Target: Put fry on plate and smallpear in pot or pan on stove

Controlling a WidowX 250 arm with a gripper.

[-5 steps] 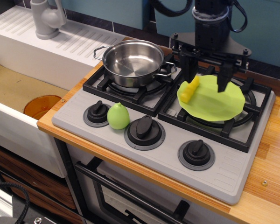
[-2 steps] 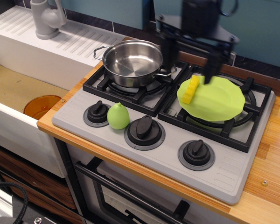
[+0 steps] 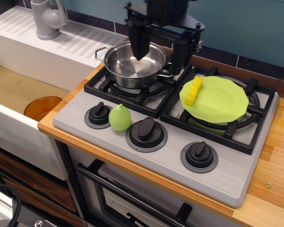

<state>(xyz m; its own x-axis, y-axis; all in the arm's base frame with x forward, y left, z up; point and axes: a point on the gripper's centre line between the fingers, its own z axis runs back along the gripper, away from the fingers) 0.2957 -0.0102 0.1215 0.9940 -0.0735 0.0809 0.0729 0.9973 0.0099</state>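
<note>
The yellow crinkle-cut fry [image 3: 194,91] lies on the left part of the lime-green plate [image 3: 220,101], which rests on the right burner of the grey stove [image 3: 227,172]. The small light-green pear [image 3: 119,117] stands on the front panel between the left and middle knobs. The shiny steel pot [image 3: 132,65] sits empty on the left burner. My gripper [image 3: 158,53] hangs above the pot's right side, open and empty, one finger over the pot's inside and the other by its right handle.
Three black knobs [image 3: 146,129] line the front panel. A white sink with a grey faucet [image 3: 47,19] and an orange bowl in it lies to the left. The wooden counter [image 3: 279,161] runs along the right and front edges.
My gripper has lifted off the plate and moved left, from above the plate to above the pot. The fry stays on the plate. The pear has not moved.
</note>
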